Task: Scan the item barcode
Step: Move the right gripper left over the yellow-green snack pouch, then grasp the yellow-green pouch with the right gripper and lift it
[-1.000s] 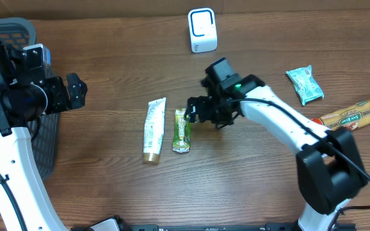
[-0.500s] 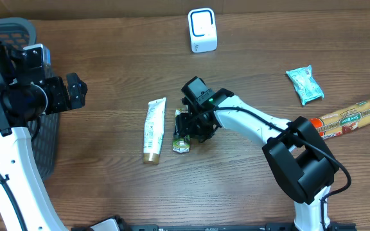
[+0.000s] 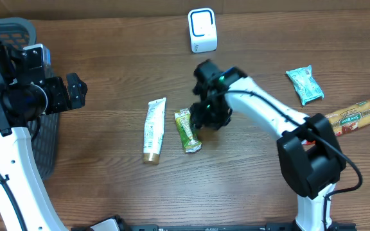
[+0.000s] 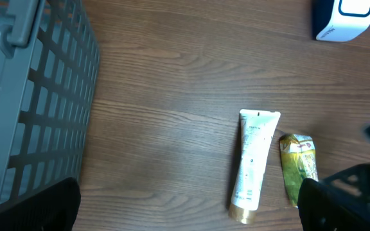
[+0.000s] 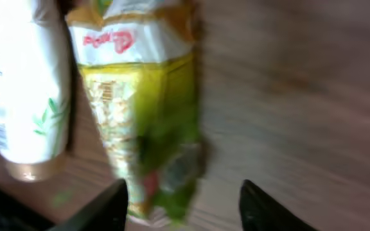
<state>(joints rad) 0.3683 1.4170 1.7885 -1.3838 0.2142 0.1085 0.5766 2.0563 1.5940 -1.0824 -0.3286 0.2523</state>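
Note:
A green and yellow snack packet (image 3: 187, 130) (image 4: 299, 163) lies on the wooden table beside a white tube (image 3: 153, 128) (image 4: 254, 160). My right gripper (image 3: 207, 117) hangs over the packet's upper right end. In the blurred right wrist view, the packet (image 5: 146, 109) runs down between the two dark fingers, close to the left one, with a wide gap to the right one; the right gripper (image 5: 188, 208) is open. The white tube (image 5: 21, 83) lies to its left. A white scanner (image 3: 202, 30) (image 4: 342, 18) stands at the back. My left gripper (image 3: 74, 90) (image 4: 188, 205) is open over bare wood.
A grey slatted basket (image 3: 11, 29) (image 4: 37, 96) sits at the far left under the left arm. A teal packet (image 3: 305, 85) and a long orange-red sausage pack (image 3: 355, 113) lie at the right.
The right gripper swung left onto the green packet, then drew back up and right, jaws narrowing. The packet has turned, its lower end now further right. The left arm is still.

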